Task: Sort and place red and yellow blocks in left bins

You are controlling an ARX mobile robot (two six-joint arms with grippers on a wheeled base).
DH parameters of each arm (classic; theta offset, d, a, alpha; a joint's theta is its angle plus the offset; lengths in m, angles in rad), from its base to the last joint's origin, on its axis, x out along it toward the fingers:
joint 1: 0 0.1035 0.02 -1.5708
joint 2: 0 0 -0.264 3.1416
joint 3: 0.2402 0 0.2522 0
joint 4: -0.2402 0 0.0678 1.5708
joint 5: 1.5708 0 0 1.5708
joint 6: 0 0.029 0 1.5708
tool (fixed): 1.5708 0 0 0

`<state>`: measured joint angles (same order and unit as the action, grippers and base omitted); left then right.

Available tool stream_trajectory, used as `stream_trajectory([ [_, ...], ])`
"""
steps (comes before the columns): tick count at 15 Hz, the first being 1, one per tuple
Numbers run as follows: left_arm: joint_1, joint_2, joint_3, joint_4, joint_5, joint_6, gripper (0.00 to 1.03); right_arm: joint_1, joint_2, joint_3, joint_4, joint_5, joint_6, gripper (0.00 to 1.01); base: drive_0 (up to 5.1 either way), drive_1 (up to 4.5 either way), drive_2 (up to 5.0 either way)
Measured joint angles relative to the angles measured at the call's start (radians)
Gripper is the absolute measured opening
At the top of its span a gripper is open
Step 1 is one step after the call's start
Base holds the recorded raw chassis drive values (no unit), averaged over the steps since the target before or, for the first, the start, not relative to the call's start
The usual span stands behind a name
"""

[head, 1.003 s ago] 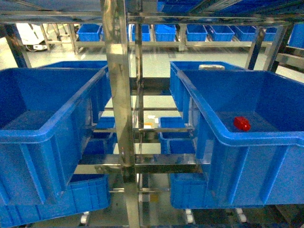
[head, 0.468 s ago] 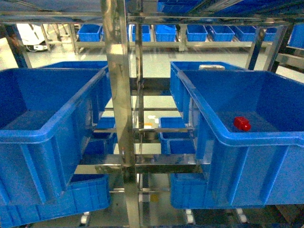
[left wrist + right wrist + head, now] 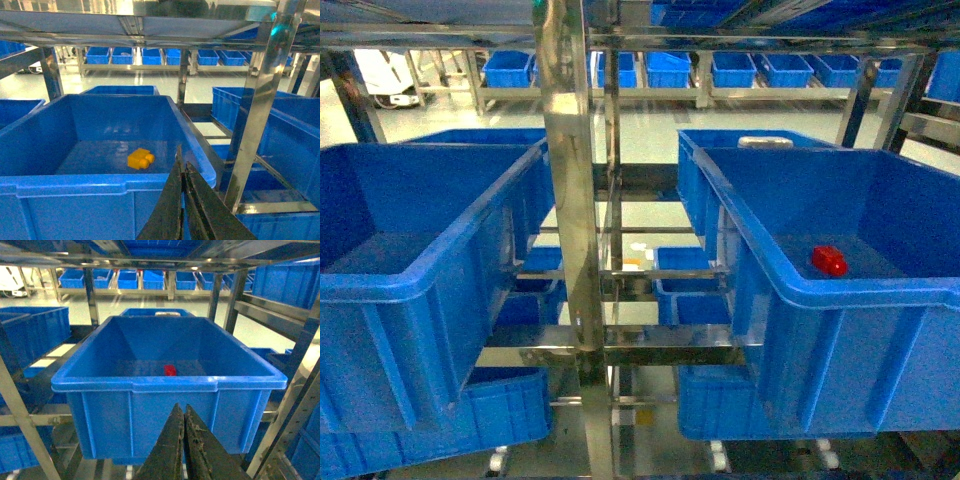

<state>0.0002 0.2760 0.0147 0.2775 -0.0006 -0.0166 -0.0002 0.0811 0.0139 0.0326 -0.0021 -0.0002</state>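
The yellow block [image 3: 140, 158] lies on the floor of a big blue bin [image 3: 100, 182], the left one [image 3: 410, 285] in the head view, where the block is out of view. The red block [image 3: 829, 261] rests inside the right blue bin [image 3: 860, 293]. In the right wrist view that red block [image 3: 170, 370] sits mid-floor of its bin [image 3: 170, 384]. My left gripper [image 3: 183, 161] is shut and holds nothing, just outside the bin's near right corner. My right gripper [image 3: 181, 409] is shut with nothing in it, in front of the near wall. Neither gripper shows in the head view.
A steel rack post [image 3: 570, 200] stands between the two bins, with crossbars [image 3: 660, 350] below. More blue crates sit on lower shelves [image 3: 510, 410] and along the far wall [image 3: 670, 68]. A white object [image 3: 765, 142] lies on a crate behind the right bin.
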Motion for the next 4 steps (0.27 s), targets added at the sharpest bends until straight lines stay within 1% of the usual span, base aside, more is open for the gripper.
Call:
stream_trajectory([
  [1,0.0,-0.041,0.0,-0.045,0.0,0.0,0.02,0.0,-0.076,0.0,-0.037,0.0,0.0,0.02,0.0,0.0,0.0],
  [2,0.0,-0.084,0.0,-0.089,0.0,0.0,0.02,0.0,-0.076,0.0,-0.037,0.002,0.0,0.02,0.0,0.0,0.0],
  [3,0.0,-0.156,0.002,-0.177,-0.001,0.0,0.02,0.0,-0.076,0.0,-0.037,0.002,0.0,0.03,0.0,0.0,0.0],
  [4,-0.001,-0.265,0.006,-0.267,-0.003,0.002,0.25,0.0,-0.076,0.0,-0.037,0.001,0.0,0.3,0.0,0.0,0.0],
])
